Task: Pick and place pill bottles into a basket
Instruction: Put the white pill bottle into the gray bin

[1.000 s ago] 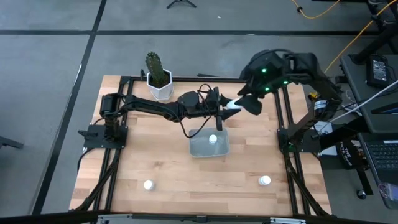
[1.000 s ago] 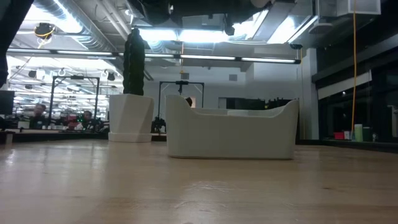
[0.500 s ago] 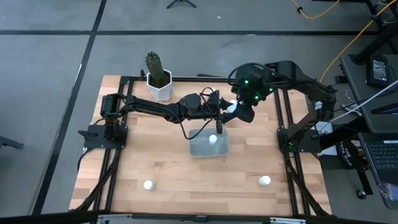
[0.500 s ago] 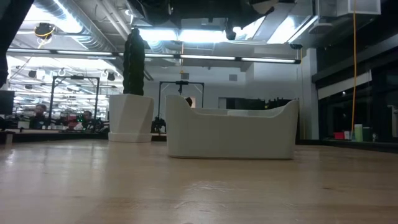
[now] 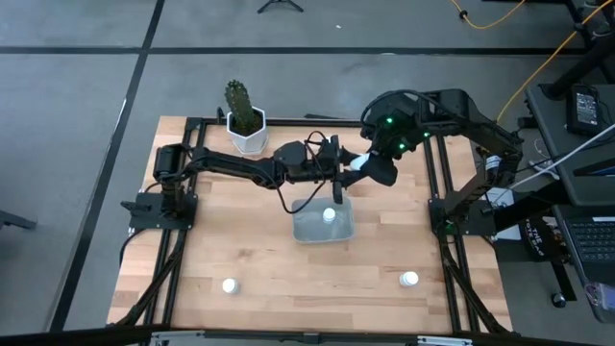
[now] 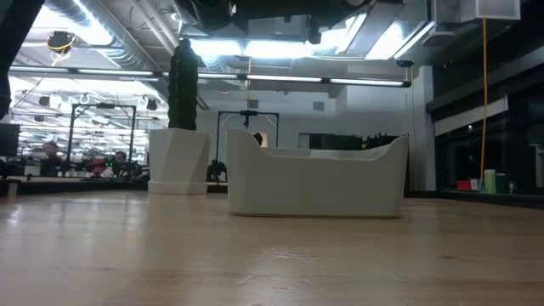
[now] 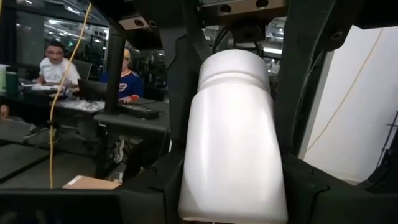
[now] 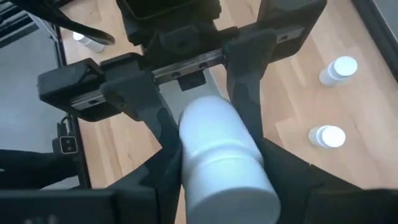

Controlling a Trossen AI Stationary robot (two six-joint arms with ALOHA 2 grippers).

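A handover in mid-air is in hand above the table point(image 5: 240, 240): one bottle point(image 5: 358, 162) is held between the two arms, just beyond the far edge of the basket point(image 5: 309, 231). The left pincer point(image 5: 343, 169) is seen clamped on the bottle's sides in the left wrist view point(image 7: 231, 137), its dark fingers point(image 7: 183, 87) pressed to either flank. The right pincer point(image 5: 375, 165) is closed down around the same bottle at its cap end, as shown in the right wrist view point(image 8: 221, 155); whether its pads are fully seated cannot be told for certain, since the contact is hidden beneath the bottle. One bottle point(image 5: 329, 215) is already lying in the basket, and more are left on the table, among them one near the front left point(image 5: 229, 285) and one near the front right point(image 5: 409, 280). The next move is judged to call for one pincer to let go only once the other's hold is firm, after which the bottle would be carried over the basket and dropped in from low height.
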